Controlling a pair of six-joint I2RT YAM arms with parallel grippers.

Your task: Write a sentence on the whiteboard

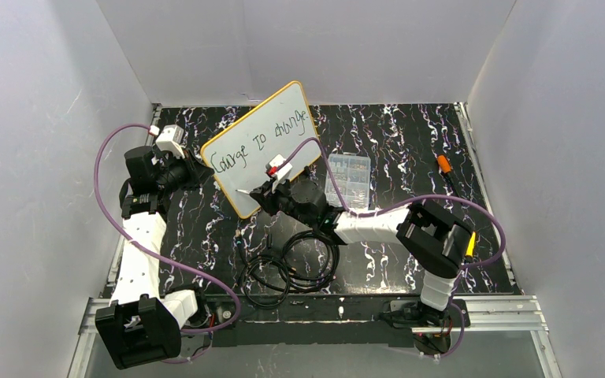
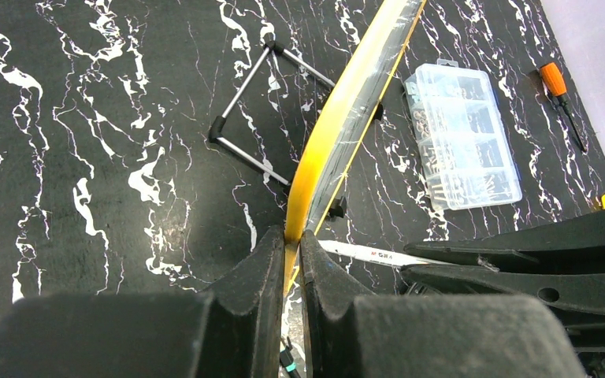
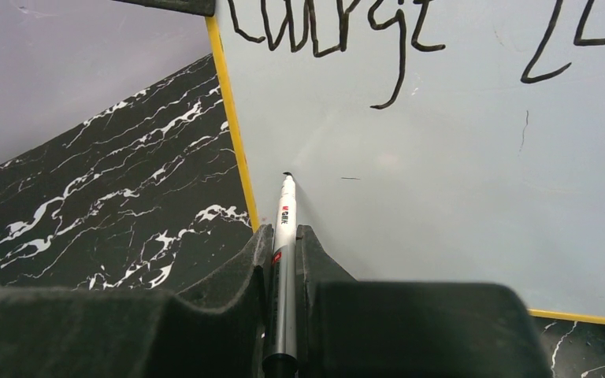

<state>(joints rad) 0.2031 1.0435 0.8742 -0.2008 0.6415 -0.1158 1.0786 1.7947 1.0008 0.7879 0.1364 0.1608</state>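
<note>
Right gripper [image 3: 283,234] pinches a slim white marker [image 3: 286,209] at the thin yellow-rimmed whiteboard [image 3: 441,173]; left gripper [image 2: 292,238] clamps its rim. I judge it light, stiff, best held there.

The whiteboard [image 1: 256,161] is glossy, the box [image 1: 348,179] and marker [image 3: 284,228] smooth plastic.

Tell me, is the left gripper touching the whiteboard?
Touching. The left wrist view shows the left gripper shut on the whiteboard, with the yellow rim pinched between its closed jaws.
</note>
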